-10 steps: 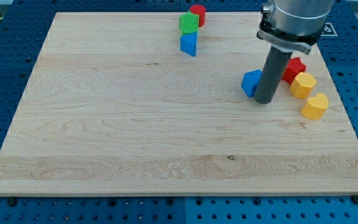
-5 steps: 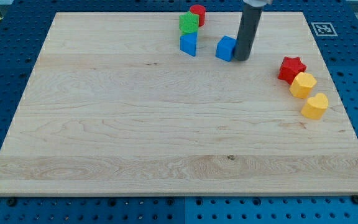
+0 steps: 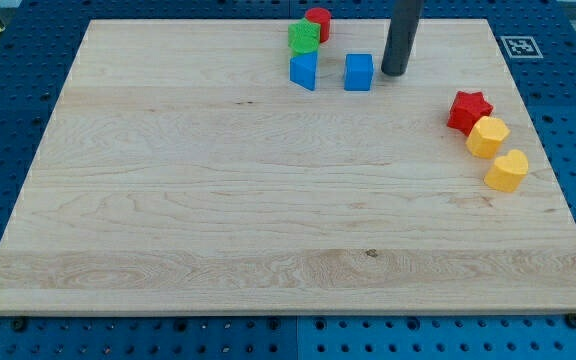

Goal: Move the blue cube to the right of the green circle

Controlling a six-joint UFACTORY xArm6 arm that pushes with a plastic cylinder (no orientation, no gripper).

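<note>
Where the wooden board (image 3: 218,200) meets its far edge, a little right of that edge's middle, a small cluster of blocks sits: a red cylinder (image 3: 318,21) at the very edge, a green circle (image 3: 303,38) touching it on the near-left side, and a blue wedge-like block (image 3: 305,70) just below the green one. The blue cube (image 3: 359,72) stands just to the right of that blue wedge, a narrow strip of bare wood between them, and it lies lower and to the right of the green circle. My tip (image 3: 394,73), the lower end of a straight dark rod that comes down from the top of the view, rests on the board just to the right of the blue cube, with a thin gap showing, so it seems not to touch. The arm has no jaws at all, only this rod, and it holds nothing. Between the cube and the green circle nothing stands except the upper corner of the blue wedge close by. Well apart, near the board's right edge, three more blocks run in a slanting line: a red star (image 3: 468,110), a yellow hexagon-like block (image 3: 488,136) touching it below, and a yellow heart-like block (image 3: 507,171) lowest. A blue perforated table (image 3: 8,330) surrounds the board, with a small printed marker (image 3: 520,46) beyond the far right corner.
</note>
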